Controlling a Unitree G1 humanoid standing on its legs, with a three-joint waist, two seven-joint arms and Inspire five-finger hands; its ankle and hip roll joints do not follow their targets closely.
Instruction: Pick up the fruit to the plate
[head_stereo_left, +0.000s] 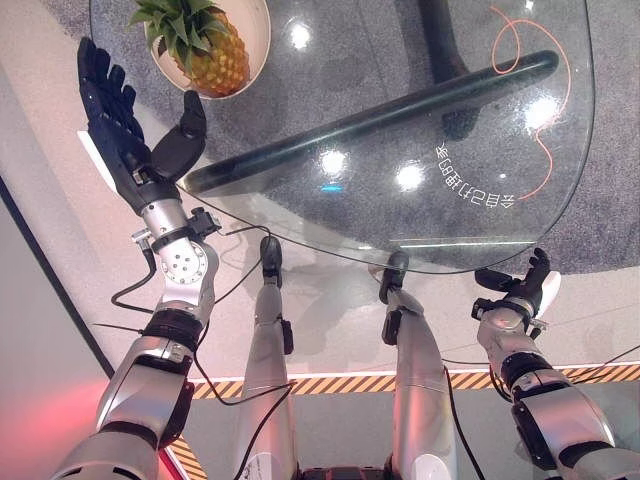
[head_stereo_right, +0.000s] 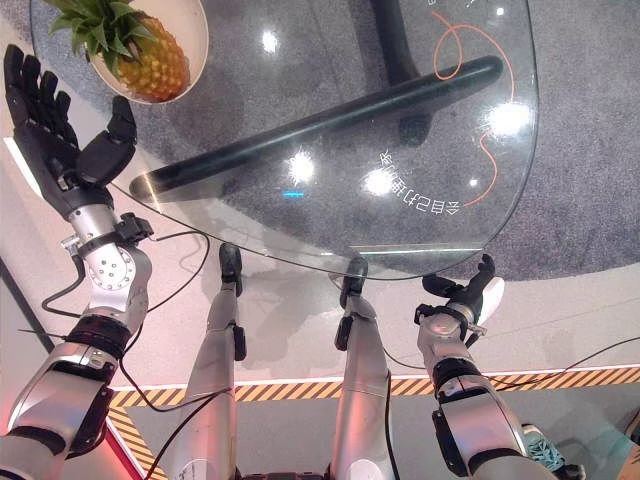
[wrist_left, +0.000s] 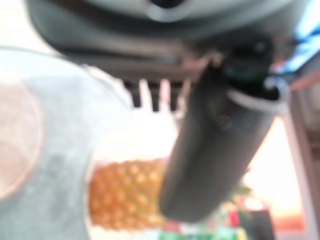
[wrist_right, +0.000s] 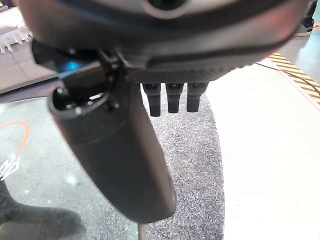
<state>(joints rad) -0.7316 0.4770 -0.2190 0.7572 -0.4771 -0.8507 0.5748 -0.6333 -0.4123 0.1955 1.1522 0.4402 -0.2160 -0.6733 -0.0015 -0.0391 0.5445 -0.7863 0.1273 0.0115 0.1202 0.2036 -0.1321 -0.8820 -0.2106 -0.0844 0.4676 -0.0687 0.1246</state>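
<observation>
A pineapple (head_stereo_left: 205, 52) with green leaves lies on a white plate (head_stereo_left: 257, 30) at the far left of a round glass table (head_stereo_left: 420, 130). My left hand (head_stereo_left: 125, 125) is raised just beside the plate at the table's left edge, fingers straight and spread, thumb out, holding nothing. In the left wrist view the pineapple (wrist_left: 125, 197) shows past the thumb (wrist_left: 210, 150). My right hand (head_stereo_left: 522, 288) hangs low by the table's near right edge, fingers relaxed and empty; in its own wrist view the thumb (wrist_right: 120, 155) stands out over grey carpet.
A dark curved bar (head_stereo_left: 380, 115) of the table's base runs under the glass. An orange printed line loops on the glass at the right. Yellow-black striped tape (head_stereo_left: 340, 382) marks the floor near me.
</observation>
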